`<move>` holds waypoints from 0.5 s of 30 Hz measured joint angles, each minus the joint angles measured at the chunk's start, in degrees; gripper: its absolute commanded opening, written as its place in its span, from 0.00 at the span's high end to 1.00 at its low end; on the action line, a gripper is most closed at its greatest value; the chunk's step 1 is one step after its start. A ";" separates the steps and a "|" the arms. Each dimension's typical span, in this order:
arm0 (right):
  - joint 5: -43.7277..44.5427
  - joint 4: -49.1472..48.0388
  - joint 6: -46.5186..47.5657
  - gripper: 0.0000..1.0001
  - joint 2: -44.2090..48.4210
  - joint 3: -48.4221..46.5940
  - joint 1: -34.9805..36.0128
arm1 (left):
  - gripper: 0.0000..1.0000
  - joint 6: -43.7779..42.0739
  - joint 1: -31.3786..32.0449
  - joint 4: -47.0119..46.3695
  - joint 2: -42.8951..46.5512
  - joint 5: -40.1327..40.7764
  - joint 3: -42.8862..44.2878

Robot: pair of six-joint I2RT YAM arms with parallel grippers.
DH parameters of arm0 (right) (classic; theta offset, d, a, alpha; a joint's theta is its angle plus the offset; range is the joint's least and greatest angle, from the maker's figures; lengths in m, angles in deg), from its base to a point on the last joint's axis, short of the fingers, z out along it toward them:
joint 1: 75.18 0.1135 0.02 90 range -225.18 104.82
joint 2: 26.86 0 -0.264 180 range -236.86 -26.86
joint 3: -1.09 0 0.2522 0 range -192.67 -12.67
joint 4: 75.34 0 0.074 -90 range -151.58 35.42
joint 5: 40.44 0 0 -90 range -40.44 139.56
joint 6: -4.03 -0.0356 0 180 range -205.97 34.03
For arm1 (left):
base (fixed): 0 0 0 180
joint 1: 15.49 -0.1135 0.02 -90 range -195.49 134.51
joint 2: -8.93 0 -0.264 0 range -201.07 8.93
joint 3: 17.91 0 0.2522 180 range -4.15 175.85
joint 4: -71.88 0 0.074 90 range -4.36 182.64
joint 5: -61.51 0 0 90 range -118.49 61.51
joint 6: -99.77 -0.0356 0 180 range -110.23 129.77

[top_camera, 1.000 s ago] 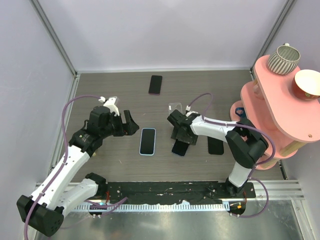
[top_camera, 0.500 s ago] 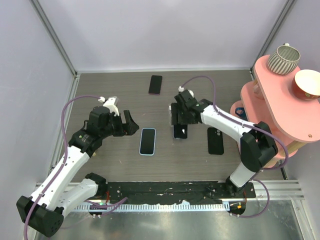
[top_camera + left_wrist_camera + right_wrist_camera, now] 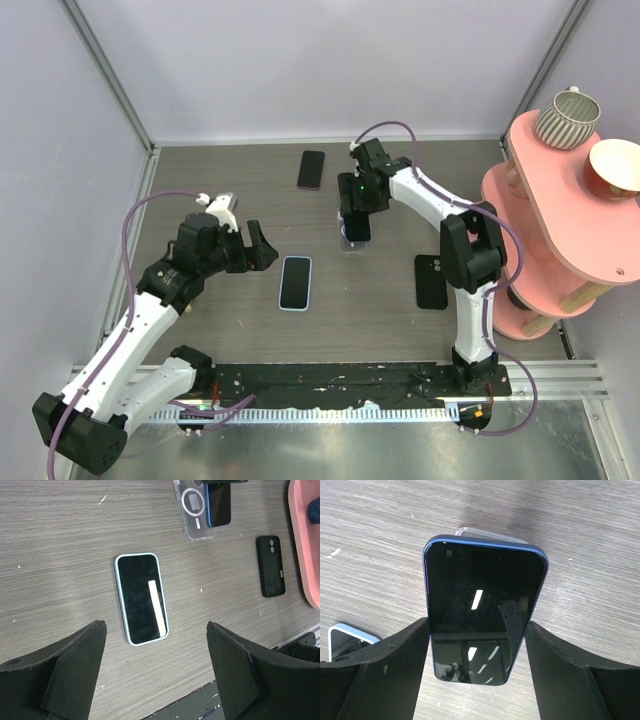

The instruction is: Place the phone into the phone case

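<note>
My right gripper (image 3: 357,208) is shut on the phone (image 3: 482,605), a dark glossy slab with a thin dark-blue edge, gripping its long sides near the middle. The phone is held over the right side of the clear phone case (image 3: 194,507), which lies flat on the table with its white ring showing. In the right wrist view only the case's far rim (image 3: 492,533) shows past the phone's top end. I cannot tell whether phone and case touch. My left gripper (image 3: 258,246) is open and empty above the table, near a light-blue phone.
A light-blue-rimmed phone (image 3: 295,282) lies screen-up in front of the left gripper. A black phone with a pinkish rim (image 3: 311,169) lies at the back. A black case (image 3: 431,281) lies right of centre. A pink tiered shelf (image 3: 545,215) with cups stands at the right.
My right gripper has carried the phone away from the table's middle toward the back, to above the clear case. The left arm has not moved.
</note>
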 measured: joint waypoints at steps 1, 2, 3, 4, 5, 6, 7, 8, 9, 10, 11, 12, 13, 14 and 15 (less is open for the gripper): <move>-0.46 0.09 0.70 0.56 -0.63 0.00 -0.04 | 0.14 0.00 0.00 0.00 0.09 0.00 0.00; -0.90 0.09 1.16 0.56 -1.20 0.00 -0.02 | 0.14 0.00 0.00 0.00 0.22 0.00 -0.02; -1.40 0.02 1.60 0.56 -1.73 0.00 0.07 | 0.14 0.00 0.00 0.00 0.33 0.00 -0.02; -1.90 -0.13 1.86 0.56 -2.12 0.00 0.13 | 0.14 0.00 0.00 0.00 0.37 0.02 -0.02; -2.47 -0.37 2.16 0.56 -2.45 0.00 0.15 | 0.14 0.00 0.00 0.00 0.44 0.00 -0.04; -2.89 -0.63 2.36 0.56 -2.64 0.00 0.15 | 0.14 0.00 0.00 0.00 0.46 0.00 -0.07; -3.21 -0.87 2.49 0.56 -2.69 0.00 0.15 | 0.14 0.00 0.00 0.00 0.46 0.00 -0.09; -3.45 -1.16 2.49 0.56 -2.69 0.00 0.17 | 0.14 0.00 0.00 0.00 0.46 0.00 -0.09; -3.61 -1.49 2.49 0.56 -2.69 0.00 0.22 | 0.14 0.00 0.00 0.00 0.46 0.00 -0.09; -3.61 -2.14 2.47 0.57 -2.69 0.00 0.26 | 0.14 0.00 0.00 -0.02 0.46 0.00 -0.09; -3.58 -2.62 2.45 0.57 -2.69 0.00 0.28 | 0.14 0.00 0.00 -0.02 0.46 0.00 -0.09; -3.56 -3.17 2.45 0.57 -2.69 0.04 0.28 | 0.14 0.00 0.00 -0.02 0.46 0.00 -0.09; -3.43 -3.78 2.45 0.57 -2.69 0.17 0.26 | 0.14 0.00 0.00 0.00 0.46 0.00 -0.09; -3.17 -4.55 2.43 0.57 -2.69 0.42 0.26 | 0.14 0.00 0.00 -0.02 0.46 0.02 -0.09; -2.84 -5.27 2.38 0.57 -2.69 0.72 0.26 | 0.14 0.00 0.00 0.00 0.46 0.00 -0.09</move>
